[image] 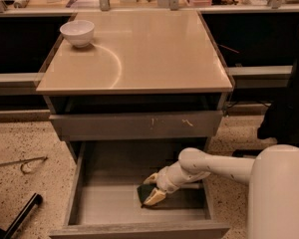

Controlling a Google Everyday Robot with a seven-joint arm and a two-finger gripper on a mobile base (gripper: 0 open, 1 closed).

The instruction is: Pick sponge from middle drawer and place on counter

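The middle drawer [89, 203] is pulled open at the bottom of the grey cabinet. The sponge [143, 193], dark green, lies on the drawer's floor right of centre. My gripper [152, 188] reaches in from the right, low in the drawer. Its pale fingers [155, 197] sit on either side of the sponge and have closed in on it. The sponge still rests on the drawer floor. The tan counter [154, 54] tops the cabinet, with a pale arc mark on it.
A white bowl [77, 32] stands at the counter's back left corner. A closed drawer front with pale scratch marks [139, 125] sits above the open drawer. My white arm [224, 166] crosses the drawer's right wall. A dark bar [20, 215] lies on the speckled floor at left.
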